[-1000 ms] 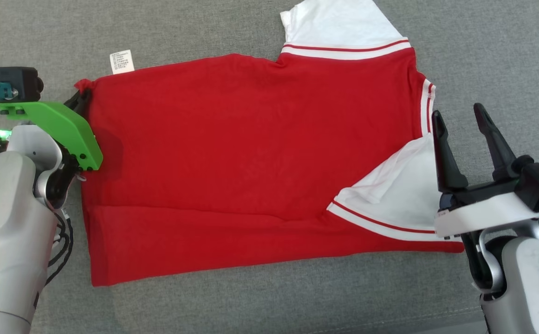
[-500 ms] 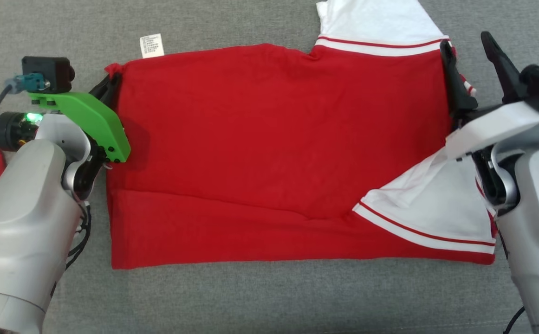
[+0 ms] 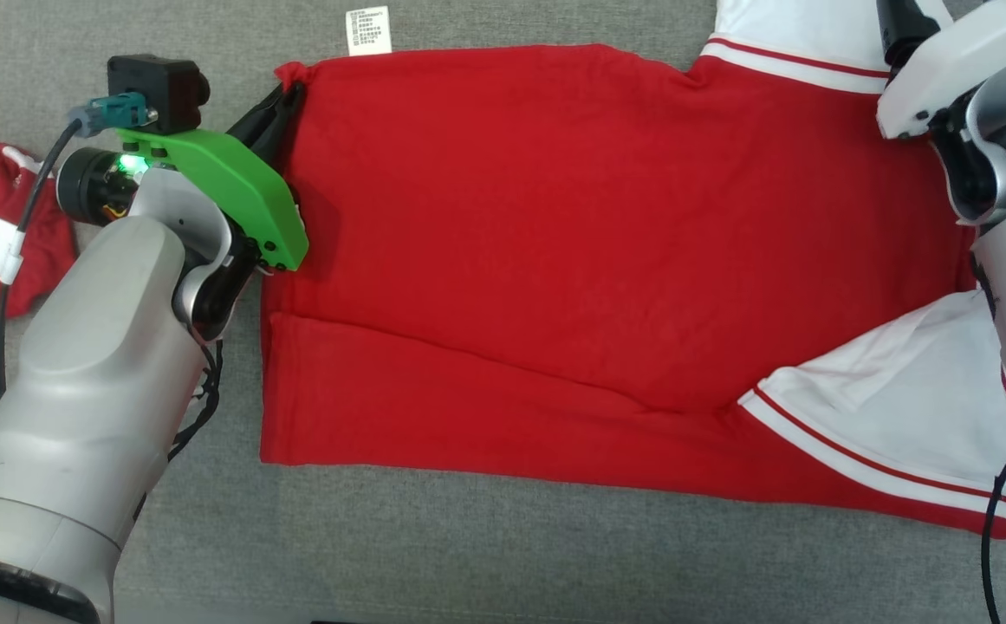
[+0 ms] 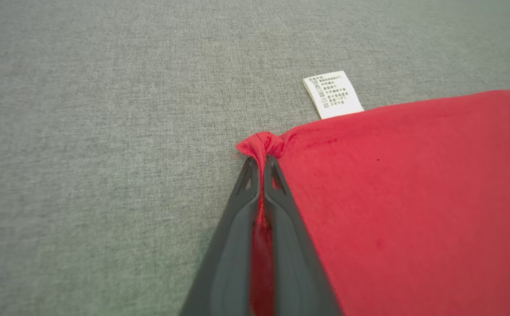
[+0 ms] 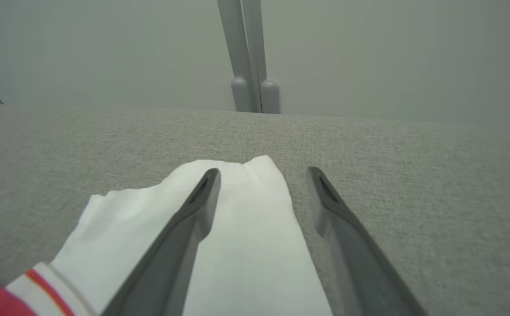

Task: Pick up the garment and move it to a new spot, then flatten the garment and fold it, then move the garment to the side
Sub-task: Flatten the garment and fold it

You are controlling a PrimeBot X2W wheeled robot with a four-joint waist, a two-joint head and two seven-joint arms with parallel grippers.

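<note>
Head view shows you the shirt (image 3: pixel 598 217) spread flat on the grey cushion (image 3: pixel 503 555), its long axis running side to side. Your left claw (image 4: pixel 261 162) is pinched tight on the far left corner. Your right claw (image 5: pixel 261 173) hangs with fingers apart over the white sleeve (image 5: pixel 118 219) at the far right end. Each far corner lies nearest its own arm, so the right one probably closes there next.

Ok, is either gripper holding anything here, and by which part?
The left gripper, jaws shut, pinches the red T-shirt by its bunched hem corner beside the care label. The right gripper is open over the white sleeve, holding nothing.
</note>
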